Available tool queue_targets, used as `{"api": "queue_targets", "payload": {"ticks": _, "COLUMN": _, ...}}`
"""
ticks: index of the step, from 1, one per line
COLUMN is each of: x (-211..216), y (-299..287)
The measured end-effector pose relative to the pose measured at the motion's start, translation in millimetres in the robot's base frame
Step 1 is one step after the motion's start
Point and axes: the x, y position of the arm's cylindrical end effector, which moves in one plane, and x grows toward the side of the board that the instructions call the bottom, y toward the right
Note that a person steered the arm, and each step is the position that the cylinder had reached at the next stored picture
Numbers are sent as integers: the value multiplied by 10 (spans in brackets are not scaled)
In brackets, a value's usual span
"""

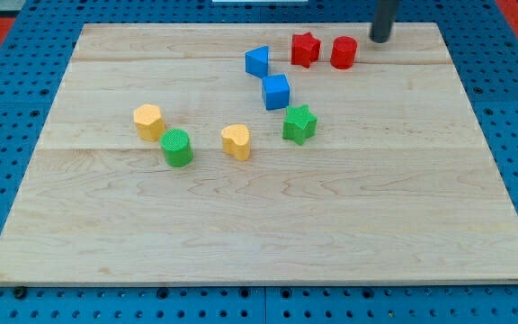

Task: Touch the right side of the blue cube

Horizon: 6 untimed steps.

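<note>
The blue cube (pixel 276 92) sits on the wooden board (pixel 259 216) above the middle. A blue wedge-like block (pixel 257 61) lies just up and left of it. My tip (pixel 380 39) is at the view's top right, near the board's top edge. It stands well to the right of and above the blue cube, apart from it. The nearest block to the tip is the red cylinder (pixel 343 52), just to its left and not touching.
A red star (pixel 305 49) lies left of the red cylinder. A green star (pixel 299 124) sits just below the blue cube. A yellow heart (pixel 236 141), a green cylinder (pixel 177 148) and a yellow hexagonal block (pixel 148 121) lie at left.
</note>
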Motion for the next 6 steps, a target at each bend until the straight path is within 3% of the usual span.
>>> {"api": "queue_targets", "payload": {"ticks": 2, "x": 434, "y": -862}}
{"api": "queue_targets", "payload": {"ticks": 4, "x": 1020, "y": -767}}
{"api": "queue_targets", "payload": {"ticks": 5, "x": 1319, "y": -1448}}
{"api": "queue_targets", "payload": {"ticks": 6, "x": 1124, "y": -1564}}
